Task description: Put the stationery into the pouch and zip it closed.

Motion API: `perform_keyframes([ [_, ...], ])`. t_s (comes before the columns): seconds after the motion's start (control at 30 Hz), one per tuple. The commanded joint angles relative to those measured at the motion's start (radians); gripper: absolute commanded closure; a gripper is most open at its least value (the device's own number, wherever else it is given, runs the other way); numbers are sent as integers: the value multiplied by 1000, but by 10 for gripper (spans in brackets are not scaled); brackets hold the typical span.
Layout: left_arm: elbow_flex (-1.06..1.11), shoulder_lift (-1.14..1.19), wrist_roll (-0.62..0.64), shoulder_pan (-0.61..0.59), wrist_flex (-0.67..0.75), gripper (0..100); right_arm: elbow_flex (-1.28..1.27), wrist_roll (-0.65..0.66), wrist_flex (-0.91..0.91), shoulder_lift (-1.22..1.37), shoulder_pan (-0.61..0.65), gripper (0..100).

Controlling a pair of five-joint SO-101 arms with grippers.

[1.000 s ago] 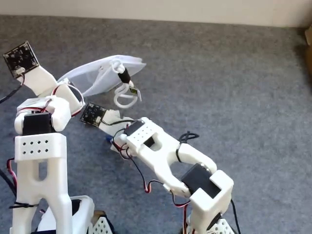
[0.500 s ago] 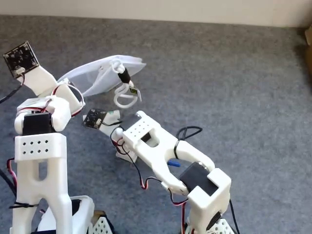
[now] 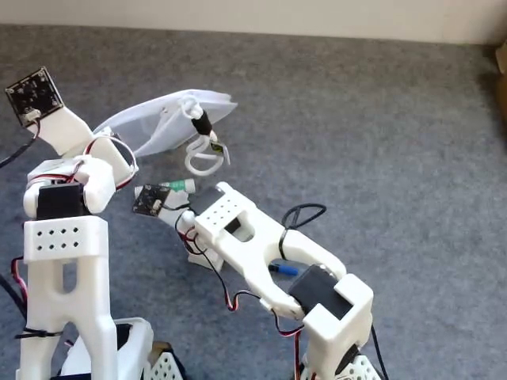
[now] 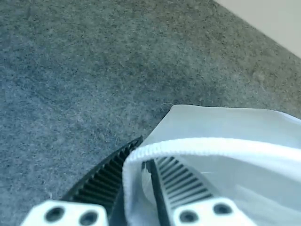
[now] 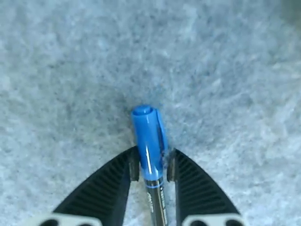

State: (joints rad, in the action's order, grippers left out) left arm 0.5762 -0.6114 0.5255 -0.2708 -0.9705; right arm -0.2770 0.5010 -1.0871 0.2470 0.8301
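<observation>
Right gripper: jaws closed on a blue pen, pinching it on the cap. The cap end points at the grey carpet. I cannot tell whether it touches the surface or hangs just above it.

Left gripper: clamped on the rim of the white pouch, with the fabric edge caught between the ribbed jaws. In the high view the pouch is lifted at that end beside the left arm. The right arm's wrist sits low, near the pouch but apart from it.

Progress, my judgement: early. The pen is grasped but not yet in the pouch. Left to do:
- carry the pen to the mouth and let it go
- load any other stationery
- close the zip

Container: the pouch is thin and translucent. I cannot tell whether anything lies inside it. A white loop with a dark piece hangs at its near edge. I cannot say if that is the pouch's own cord or one of the items.
</observation>
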Motion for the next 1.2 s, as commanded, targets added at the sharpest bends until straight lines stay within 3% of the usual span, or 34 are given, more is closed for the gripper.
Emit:
perform_keyframes([
  [0.0,2,12,6,-24,14,989,50,12,-1,-15,13,927],
  [0.13,2,12,6,-24,14,989,50,12,1,-15,15,993],
  [0.7,2,12,6,-24,14,989,59,12,-114,-31,-12,995],
  [1.17,2,12,6,-25,14,989,10,12,-114,-213,-45,995],
])
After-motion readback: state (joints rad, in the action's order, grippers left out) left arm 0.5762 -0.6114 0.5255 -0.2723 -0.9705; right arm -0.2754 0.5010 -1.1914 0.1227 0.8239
